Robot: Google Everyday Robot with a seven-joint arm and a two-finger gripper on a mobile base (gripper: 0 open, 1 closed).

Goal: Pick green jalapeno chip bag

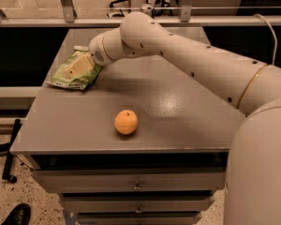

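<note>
The green jalapeno chip bag (pixel 64 79) lies flat at the far left of the grey cabinet top (pixel 187 111), close to its left edge. It is light green and crinkly with a white sealed end. My gripper (pixel 78 65) is down on the bag's upper middle, reached in from the right by the long white arm (pixel 178 50). The gripper covers part of the bag. An orange fruit (pixel 126 122) sits near the front edge, well apart from both the bag and the gripper.
The cabinet has drawers (pixel 136 184) below its front edge. A metal rail (pixel 61 20) and glass run behind the cabinet. A black shoe (pixel 18 214) is on the floor at the lower left, next to a black stand leg (pixel 10 158).
</note>
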